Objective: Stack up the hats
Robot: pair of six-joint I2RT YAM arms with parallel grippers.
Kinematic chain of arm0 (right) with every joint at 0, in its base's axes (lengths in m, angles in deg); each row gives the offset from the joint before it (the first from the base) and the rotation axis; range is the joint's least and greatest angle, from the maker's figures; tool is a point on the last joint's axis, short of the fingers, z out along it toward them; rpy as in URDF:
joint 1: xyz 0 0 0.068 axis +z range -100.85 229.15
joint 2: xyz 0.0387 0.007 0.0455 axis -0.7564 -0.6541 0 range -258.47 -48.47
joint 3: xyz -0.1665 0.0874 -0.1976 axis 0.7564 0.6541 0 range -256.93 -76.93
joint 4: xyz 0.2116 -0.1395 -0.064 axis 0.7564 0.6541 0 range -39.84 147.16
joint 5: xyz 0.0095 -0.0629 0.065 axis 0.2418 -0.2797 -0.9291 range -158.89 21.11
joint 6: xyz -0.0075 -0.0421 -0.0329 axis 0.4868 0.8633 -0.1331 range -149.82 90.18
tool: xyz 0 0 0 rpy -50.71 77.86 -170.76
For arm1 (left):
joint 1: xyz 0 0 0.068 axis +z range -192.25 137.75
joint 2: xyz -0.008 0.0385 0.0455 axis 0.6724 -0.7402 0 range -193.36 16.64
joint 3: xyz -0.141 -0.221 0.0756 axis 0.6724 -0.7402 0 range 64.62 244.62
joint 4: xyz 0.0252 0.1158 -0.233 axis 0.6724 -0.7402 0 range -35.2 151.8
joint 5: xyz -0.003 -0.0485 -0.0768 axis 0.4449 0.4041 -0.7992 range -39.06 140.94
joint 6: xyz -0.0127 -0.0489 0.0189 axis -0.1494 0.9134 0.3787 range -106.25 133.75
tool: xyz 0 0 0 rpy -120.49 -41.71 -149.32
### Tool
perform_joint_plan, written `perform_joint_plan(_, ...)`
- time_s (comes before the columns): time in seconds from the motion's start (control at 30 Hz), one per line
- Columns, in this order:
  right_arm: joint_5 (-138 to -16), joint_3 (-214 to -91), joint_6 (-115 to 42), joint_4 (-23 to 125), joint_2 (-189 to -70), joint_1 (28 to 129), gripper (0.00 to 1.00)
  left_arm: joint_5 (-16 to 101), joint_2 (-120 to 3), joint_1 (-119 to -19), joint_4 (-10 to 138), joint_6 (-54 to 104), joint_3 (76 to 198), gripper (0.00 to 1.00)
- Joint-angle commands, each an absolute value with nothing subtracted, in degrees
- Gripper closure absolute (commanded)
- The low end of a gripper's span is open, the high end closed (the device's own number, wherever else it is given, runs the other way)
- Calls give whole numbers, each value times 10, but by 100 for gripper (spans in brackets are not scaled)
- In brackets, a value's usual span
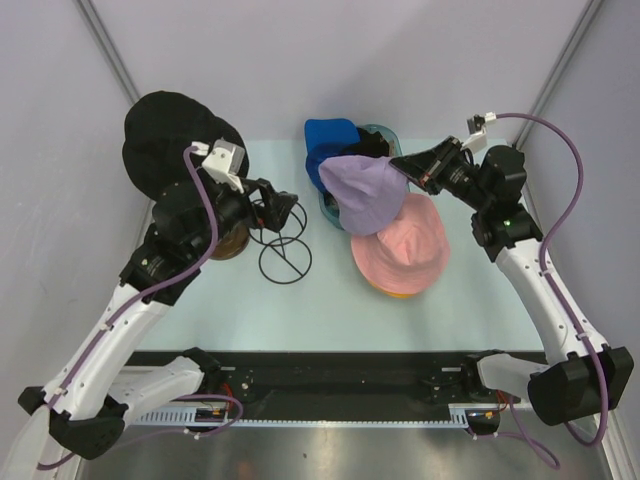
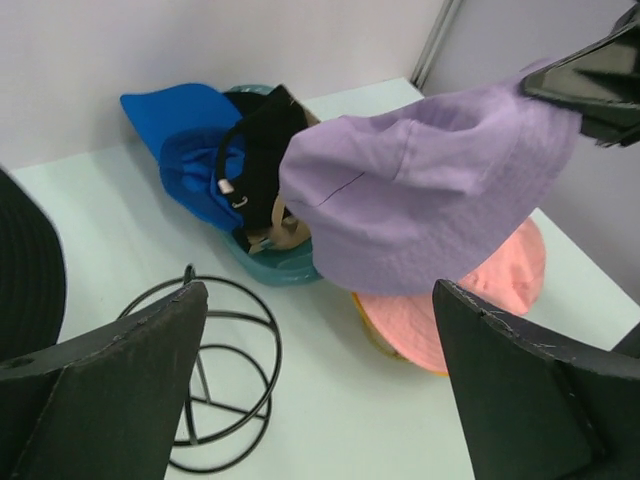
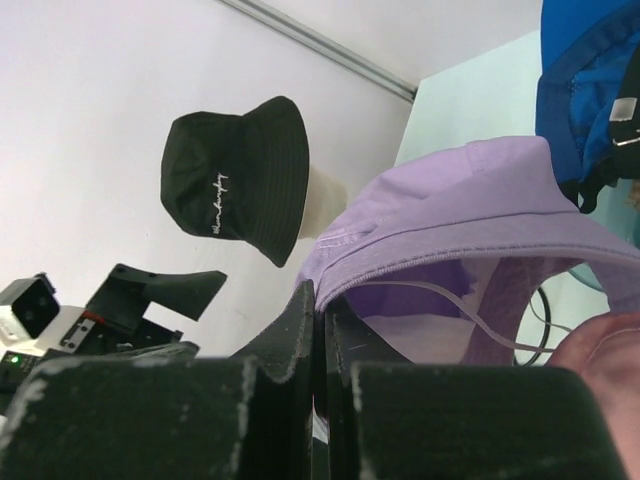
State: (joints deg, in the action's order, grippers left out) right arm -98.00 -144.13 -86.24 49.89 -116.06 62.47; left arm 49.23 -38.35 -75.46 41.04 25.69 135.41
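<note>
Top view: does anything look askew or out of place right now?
The lavender hat dangles crumpled from the right tool, pinched by its brim, above the pink hat. The black hat sits apart at the far left.

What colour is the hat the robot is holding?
The soft fabric bucket hat is lavender, clearest in left wrist view.

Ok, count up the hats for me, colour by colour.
Black fabric bucket hat with white lettering: 1
Lavender fabric bucket hat: 1
Pink fabric bucket hat: 1
Black cap in the teal bowl: 1
Blue fabric cap: 1
Tan cap, mostly hidden in the teal bowl: 1
Total: 6
</note>
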Motion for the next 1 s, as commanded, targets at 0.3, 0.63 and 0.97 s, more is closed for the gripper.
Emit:
perform_joint_plan(0.3, -960, -1433, -828, 666, -1067, 596, 100, 480, -370, -707, 418, 266, 1317, 0)
perform_joint_plan(0.63, -927, -1397, -825, 829, -996, 513, 100, 445, -409, -706, 447, 284, 1333, 0)
perform_joint_plan(0.97, -903, -1298, -771, 879, -965, 500, 100, 393, -462, -708, 480, 310, 1341, 0)
